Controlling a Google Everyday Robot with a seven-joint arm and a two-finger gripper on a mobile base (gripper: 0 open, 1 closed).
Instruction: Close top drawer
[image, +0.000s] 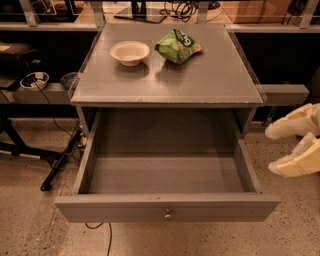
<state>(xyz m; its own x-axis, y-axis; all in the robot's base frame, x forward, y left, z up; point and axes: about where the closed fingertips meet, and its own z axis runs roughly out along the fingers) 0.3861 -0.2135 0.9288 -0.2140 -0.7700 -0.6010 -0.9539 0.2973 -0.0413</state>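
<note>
Camera view shows me the top drawer (115, 209) pulled far out beneath the bench (200, 75), so closing is all still ahead, while my pincer (270, 150) hangs off to its right, seemingly released and grasping nothing.

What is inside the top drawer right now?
The top drawer shows only bare floor; its rear, under the cabinet top, is shadowed. The gripper is at its right, open, outside it.

Warm, dim light is falling from above; top drawer (165, 172) interior is lying shadowed; gripper (270, 151), parted, is glowing pale at right edge.
</note>
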